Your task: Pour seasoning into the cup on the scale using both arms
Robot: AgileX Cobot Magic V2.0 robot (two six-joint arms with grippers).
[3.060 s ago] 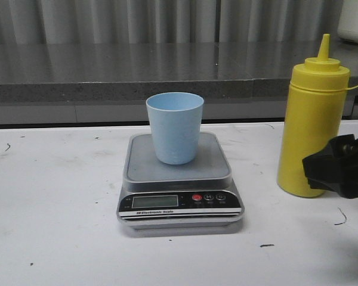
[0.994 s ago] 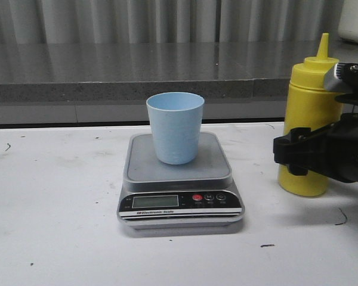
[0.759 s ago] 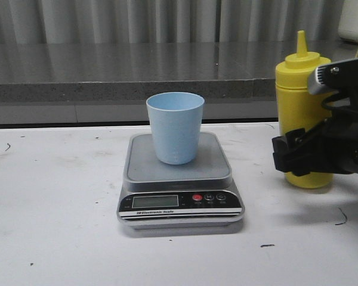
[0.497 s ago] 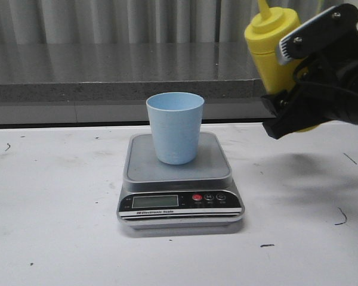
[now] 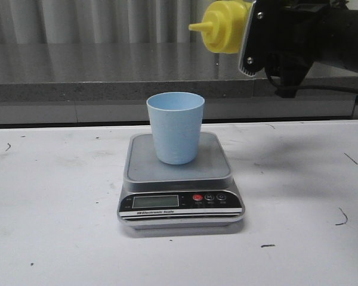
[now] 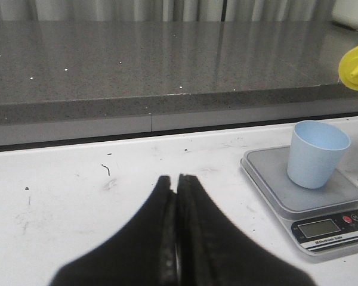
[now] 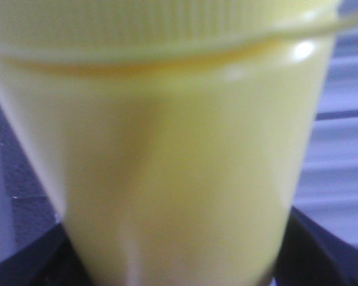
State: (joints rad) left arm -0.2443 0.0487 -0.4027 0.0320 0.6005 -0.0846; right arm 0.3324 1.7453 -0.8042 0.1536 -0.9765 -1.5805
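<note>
Right tool [image 5: 259,36] grasps the soft, squeezable seasoning [image 5: 224,27] mid-body, at one o'clock above the cup [image 5: 175,127]; left tool [image 6: 176,196] is clenched empty.

Bright yellow on the seasoning bottle [image 5: 227,25], cap and cone nozzle the same plain yellow, filling the right wrist view with one glossy yellow wall, and it's gripped in the black right pincer [image 5: 268,36] with a silver-grey strip on its side. Below, the cup [image 5: 175,127] is a matte pale blue on the silver-grey scale [image 5: 179,179], black front panel, greenish-grey display, one red button; white tabletop [image 5: 59,226] flecked with dark marks, left pincer [image 6: 176,238] plain black
</note>
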